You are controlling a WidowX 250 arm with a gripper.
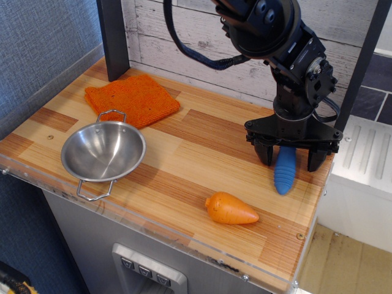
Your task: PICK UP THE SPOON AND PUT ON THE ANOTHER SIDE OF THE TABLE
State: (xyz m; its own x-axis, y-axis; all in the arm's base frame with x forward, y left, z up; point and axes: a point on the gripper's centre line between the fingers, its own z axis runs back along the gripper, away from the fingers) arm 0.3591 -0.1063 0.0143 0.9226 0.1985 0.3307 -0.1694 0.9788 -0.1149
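The spoon is seen near the right edge of the table, only its ribbed blue handle showing. The gripper is positioned over its upper end, fingers spread wide on either side, nothing gripped. An orange carrot lies near the front edge.
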